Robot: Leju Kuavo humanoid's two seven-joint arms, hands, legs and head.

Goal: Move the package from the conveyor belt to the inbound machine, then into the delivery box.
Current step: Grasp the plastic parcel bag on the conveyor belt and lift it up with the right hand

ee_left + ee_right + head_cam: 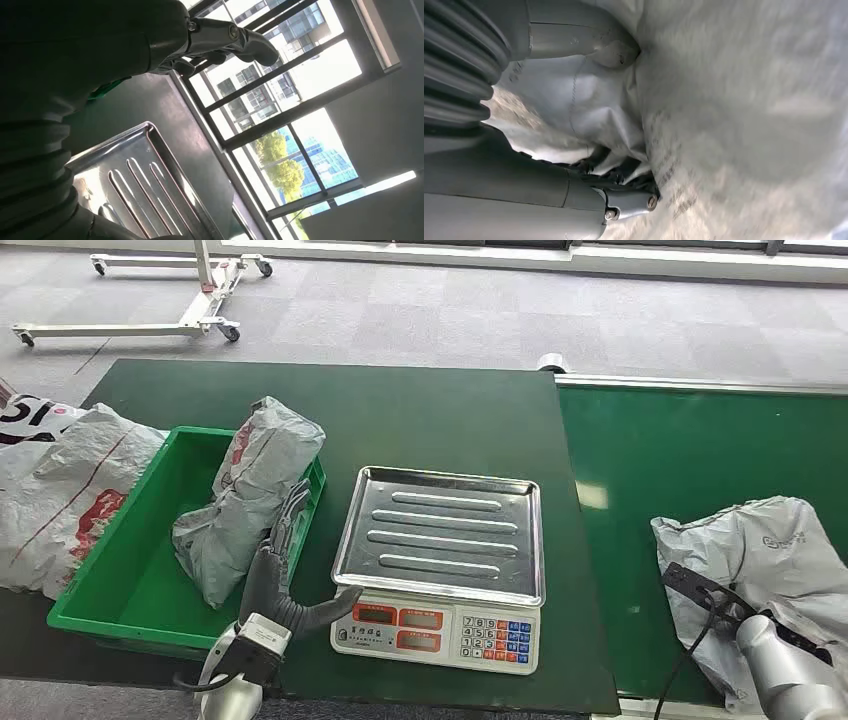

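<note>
A grey plastic package (760, 550) lies on the green conveyor belt (690, 460) at the right. My right arm (790, 675) reaches into it from below. In the right wrist view my right hand (524, 180) grips the package (734, 100), thumb on one side and fingers dug into the folds on the other. The inbound machine is a scale (440, 630) with an empty steel tray (440, 530). To its left, a green box (130, 580) holds another grey package (250, 500). My left hand (275, 575) hovers between box and scale, fingers spread and holding nothing. The tray (145, 175) lies beside the left hand (100, 40).
White printed sacks (50, 490) lie at the table's left edge beside the green box. A white wheeled frame (200, 300) stands on the carpet beyond the table. A metal rail (700, 385) borders the belt's far side.
</note>
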